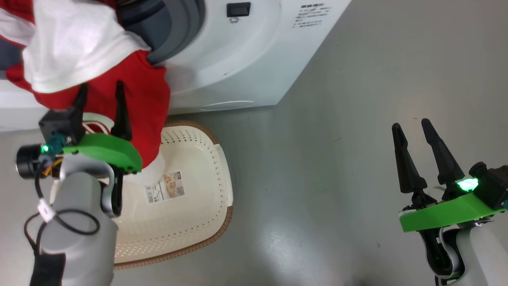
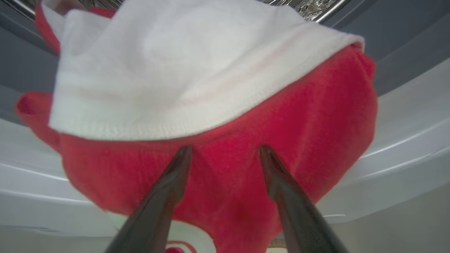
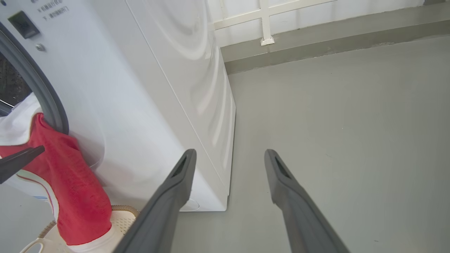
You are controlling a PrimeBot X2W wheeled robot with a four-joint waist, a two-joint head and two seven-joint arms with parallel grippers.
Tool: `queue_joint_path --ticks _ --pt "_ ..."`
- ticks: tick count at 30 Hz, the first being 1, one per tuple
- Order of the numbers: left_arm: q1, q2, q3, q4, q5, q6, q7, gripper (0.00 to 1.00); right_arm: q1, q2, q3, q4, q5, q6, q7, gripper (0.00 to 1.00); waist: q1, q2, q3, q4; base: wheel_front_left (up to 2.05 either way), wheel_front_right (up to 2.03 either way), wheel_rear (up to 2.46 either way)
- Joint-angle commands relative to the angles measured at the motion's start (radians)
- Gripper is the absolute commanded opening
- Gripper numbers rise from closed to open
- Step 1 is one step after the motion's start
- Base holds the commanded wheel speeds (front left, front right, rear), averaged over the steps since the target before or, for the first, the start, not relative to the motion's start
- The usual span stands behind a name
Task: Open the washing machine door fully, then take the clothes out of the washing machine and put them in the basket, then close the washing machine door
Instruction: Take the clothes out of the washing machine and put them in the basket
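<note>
Two long dark fingers of the left gripper (image 1: 100,88) stand wide apart, and nothing is pinched between them. The clothes (image 1: 147,91) hang just past the fingertips, red with a big white part on top. They spill out of the round mouth of the washing machine (image 1: 238,59) and droop down. The low end rests in the basket (image 1: 198,171), down below the left fingers.

I think the job is at the take-the-clothes-out step. Next, the left fingers need to push a bit into the red cloth, shut on a good bunch, and pull it all down into the basket.

The right gripper (image 1: 410,124) is open too and holds nothing, well apart from the clothes. Smooth grey floor (image 1: 317,178) lies beyond its fingers, with a pale wall (image 3: 316,10) at the far end.
</note>
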Motion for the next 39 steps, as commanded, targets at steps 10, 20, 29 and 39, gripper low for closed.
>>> queue_joint_path --ticks 10,20,29,39 --pt "-0.064 0.043 0.055 0.051 0.018 -0.012 -0.005 0.42 0.003 -0.003 0.024 -0.022 0.005 0.007 -0.006 1.0 0.0 0.0 0.005 -0.013 0.0 0.0 0.0" --pt "-0.043 0.026 0.078 0.041 0.024 -0.031 -0.005 0.0 0.009 -0.005 0.017 -0.023 0.003 0.007 -0.006 1.0 0.0 0.0 -0.002 -0.001 0.0 0.0 0.0" --pt "0.063 0.002 0.087 -0.006 0.021 -0.043 -0.005 0.0 0.015 -0.008 0.014 -0.024 0.001 0.007 -0.006 1.0 0.0 0.0 -0.013 0.015 0.0 0.0 0.0" --pt "0.188 -0.007 0.025 0.011 -0.037 -0.046 -0.005 0.0 0.015 -0.013 0.012 -0.025 0.002 0.007 -0.006 1.0 0.0 0.0 -0.009 0.027 0.0 0.0 0.0"
